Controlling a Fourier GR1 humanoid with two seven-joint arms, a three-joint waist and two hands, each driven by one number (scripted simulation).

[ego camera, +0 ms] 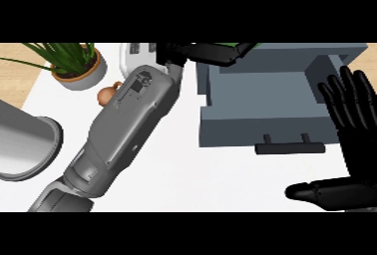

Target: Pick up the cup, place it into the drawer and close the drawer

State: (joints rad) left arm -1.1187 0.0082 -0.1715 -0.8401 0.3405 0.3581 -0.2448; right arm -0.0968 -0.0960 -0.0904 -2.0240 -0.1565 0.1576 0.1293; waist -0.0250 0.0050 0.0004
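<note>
I saw the left hand [210,52] curled round the green cup [239,46] over the far left corner of the open drawer [258,124]. The right hand [357,124] rested spread, fingers up, beside the drawer, at its right wall.

Legend: no word, number, brand or sign can be read anywhere in the head view. The left forearm [126,124] bears a small dark marking near the wrist, with thin dark lines beside it; both are too indistinct to read as characters.
</note>
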